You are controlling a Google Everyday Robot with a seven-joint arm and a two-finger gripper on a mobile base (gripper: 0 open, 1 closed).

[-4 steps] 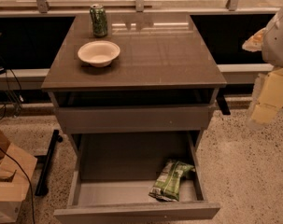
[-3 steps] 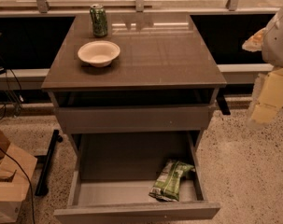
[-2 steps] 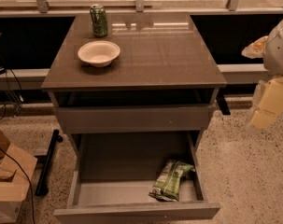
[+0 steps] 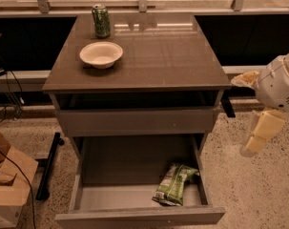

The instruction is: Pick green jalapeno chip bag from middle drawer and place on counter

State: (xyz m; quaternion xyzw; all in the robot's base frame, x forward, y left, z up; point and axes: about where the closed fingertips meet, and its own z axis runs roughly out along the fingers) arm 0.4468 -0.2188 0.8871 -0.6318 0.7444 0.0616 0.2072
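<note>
Green jalapeno chip bag [image 4: 174,184] lies crumpled in the open middle drawer [image 4: 76,194], at its front right corner and touching the right wall. The print is illegible. Above the drawer, the glossy counter [image 4: 163,56] bears a bowl [image 4: 101,54] and a drink can [image 4: 101,20] at rear left. The gripper [image 4: 256,140] hangs right of the drawer over the speckled floor [image 4: 258,194]; its jaws are wide open.

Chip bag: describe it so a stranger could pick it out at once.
Start at the grey-brown cabinet and look down to its open drawer near the floor. The chip bag lies in the drawer's front right corner, left of the pincer hanging beside the cabinet. It is crinkled, green with white patches, alone in the drawer; the green can stands on the cabinet top.
</note>
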